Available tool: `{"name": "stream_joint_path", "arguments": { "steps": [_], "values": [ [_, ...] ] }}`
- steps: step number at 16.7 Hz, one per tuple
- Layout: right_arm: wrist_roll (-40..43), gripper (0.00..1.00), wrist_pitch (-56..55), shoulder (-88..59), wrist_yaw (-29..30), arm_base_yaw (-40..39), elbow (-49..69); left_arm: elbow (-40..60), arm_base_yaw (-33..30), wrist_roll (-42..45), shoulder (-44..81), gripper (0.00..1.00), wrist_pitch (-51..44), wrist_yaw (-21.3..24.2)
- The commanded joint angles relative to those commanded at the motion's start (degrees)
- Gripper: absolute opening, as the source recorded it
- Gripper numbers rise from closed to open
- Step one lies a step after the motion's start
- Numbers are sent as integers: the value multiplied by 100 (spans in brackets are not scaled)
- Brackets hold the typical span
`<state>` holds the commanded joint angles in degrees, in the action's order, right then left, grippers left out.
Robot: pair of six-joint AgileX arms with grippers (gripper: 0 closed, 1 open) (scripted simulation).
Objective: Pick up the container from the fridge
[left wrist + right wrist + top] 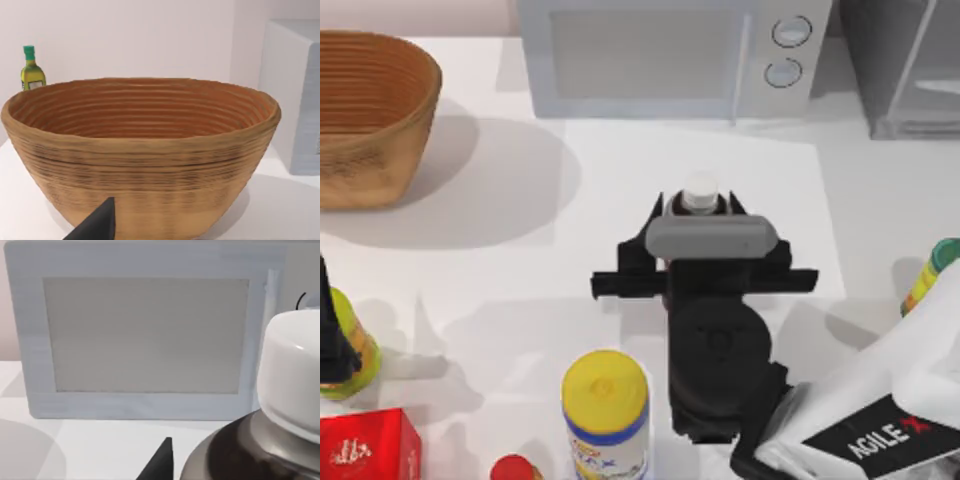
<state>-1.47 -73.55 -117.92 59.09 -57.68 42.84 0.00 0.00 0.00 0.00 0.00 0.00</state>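
Note:
The container (700, 190), a small dark metallic jar with a round white cap, sits in front of the microwave, out of the fridge (910, 70), which stands at the back right corner. My right gripper (698, 207) reaches in from the front right and is shut on the container, one finger on each side of its body. In the right wrist view the container (290, 390) looms very close, with one dark fingertip (162, 462) beside it. My left gripper (330, 335) is parked at the table's left edge.
A light grey microwave (660, 55) stands at the back centre. A woven basket (370, 115) is at the back left. A yellow-lidded canister (605, 410) and a red box (365, 450) are at the front. A green-capped yellow jar (935, 268) is at the right edge.

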Motion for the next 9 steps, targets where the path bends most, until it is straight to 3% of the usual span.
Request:
{"name": "stream_joint_path", "arguments": {
  "steps": [3,9],
  "values": [
    [0,98,0,0,0,0,0,0,0,0,0,100,0,0],
    [0,100,0,0,0,0,0,0,0,0,0,100,0,0]
  ]
}}
